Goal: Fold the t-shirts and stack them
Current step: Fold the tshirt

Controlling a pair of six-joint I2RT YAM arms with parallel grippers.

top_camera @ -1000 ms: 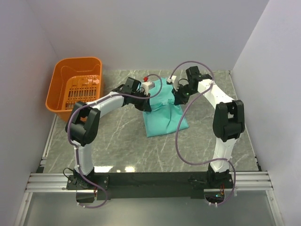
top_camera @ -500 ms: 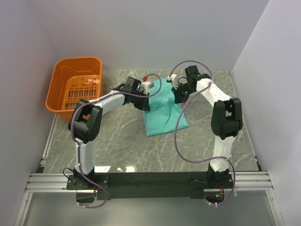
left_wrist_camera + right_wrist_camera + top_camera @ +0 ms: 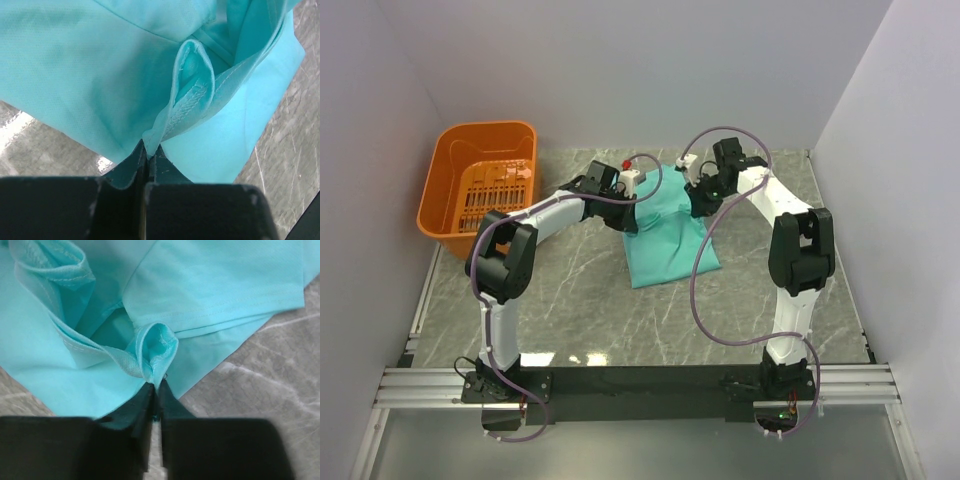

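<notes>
The teal-green short-sleeved cotton t-shirt lies on the grey marbled bench, towards its far side and about midway between my two arms. Its near part is spread flat as a roughly rectangular panel, and its middle part is bunched and creased where I have hold of it. My left jaws are pressed together on a stitched hem at the shirt's left side. In the left wrist view the t-shirt fills most of the picture, and a small loop of doubled fabric stands up just past my fingertips, with a strip of bench showing on either side below it. My right jaws are likewise closed, pinching a curled fold of hem at the shirt's right side. In the right wrist view the t-shirt runs away from my fingertips in layered folds, with a straight double-stitched edge crossing above the pinch and bare bench to the right. From above, both pinch points sit about midway along the shirt, apart from each other, with rumpled cloth between them. The orange plastic basket with its slotted floor stands at the far left corner of the bench, well apart from the shirt. A purple cable loops down from my right arm over the bench beside the shirt's right edge.
</notes>
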